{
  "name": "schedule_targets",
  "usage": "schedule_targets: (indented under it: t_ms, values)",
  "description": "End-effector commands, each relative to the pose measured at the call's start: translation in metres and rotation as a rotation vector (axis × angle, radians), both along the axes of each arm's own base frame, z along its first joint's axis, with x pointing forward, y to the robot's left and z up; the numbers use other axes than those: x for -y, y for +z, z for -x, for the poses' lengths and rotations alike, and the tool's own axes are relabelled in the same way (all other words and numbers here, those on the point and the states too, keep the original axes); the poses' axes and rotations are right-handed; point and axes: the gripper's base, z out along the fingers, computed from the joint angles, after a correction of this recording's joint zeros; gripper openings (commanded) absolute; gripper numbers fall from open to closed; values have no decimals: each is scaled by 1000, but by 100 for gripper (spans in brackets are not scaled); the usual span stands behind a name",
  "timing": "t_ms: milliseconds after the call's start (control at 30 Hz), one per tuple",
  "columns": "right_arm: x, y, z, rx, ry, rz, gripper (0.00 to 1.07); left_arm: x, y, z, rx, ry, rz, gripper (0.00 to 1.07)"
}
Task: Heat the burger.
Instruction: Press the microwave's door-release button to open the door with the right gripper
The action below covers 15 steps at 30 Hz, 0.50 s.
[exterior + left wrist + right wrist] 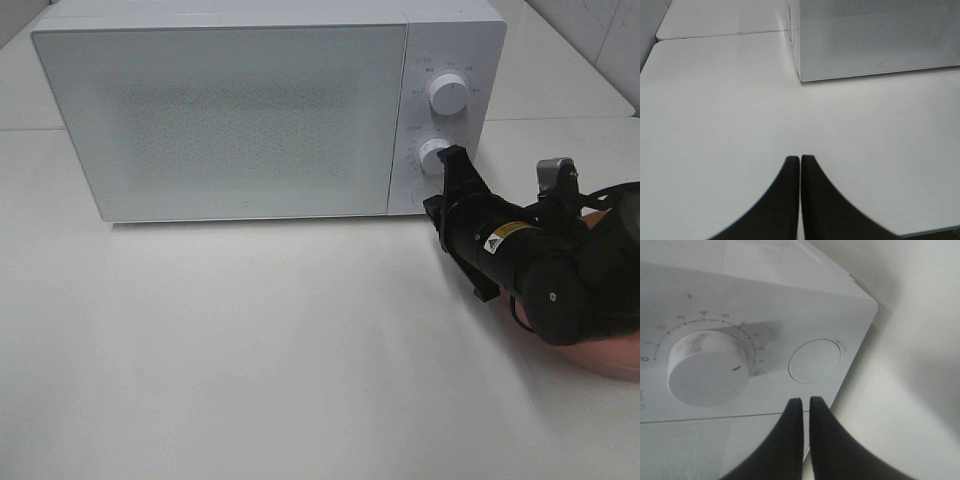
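The burger is out of view in every frame. The white microwave (230, 110) stands at the back of the table with its frosted door closed. My right gripper (455, 160) is shut with nothing between its fingers, and its tips sit just in front of the lower knob (433, 155) on the control panel. In the right wrist view the right gripper (806, 401) points just below the gap between the timer knob (707, 367) and a round button (815, 360). My left gripper (800, 159) is shut and empty, high over the bare table, short of the microwave's corner (800, 75).
An upper knob (447, 92) sits above the lower one. A pink plate (600, 358) lies at the right edge, mostly covered by my right arm. The white table (250, 350) stretches in front of the microwave.
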Motion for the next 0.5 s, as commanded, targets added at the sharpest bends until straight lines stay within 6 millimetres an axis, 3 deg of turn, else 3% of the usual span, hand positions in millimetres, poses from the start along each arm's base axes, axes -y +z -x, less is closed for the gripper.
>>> schedule_targets:
  t_ms: [33, 500]
  values:
    - [-1, 5, -1, 16, 9, -3, 3, 0, 0, 2, 24, 4, 2, 0]
    - [-2, 2, -16, 37, -50, -5, 0, 0, 0, 2, 24, 4, 2, 0]
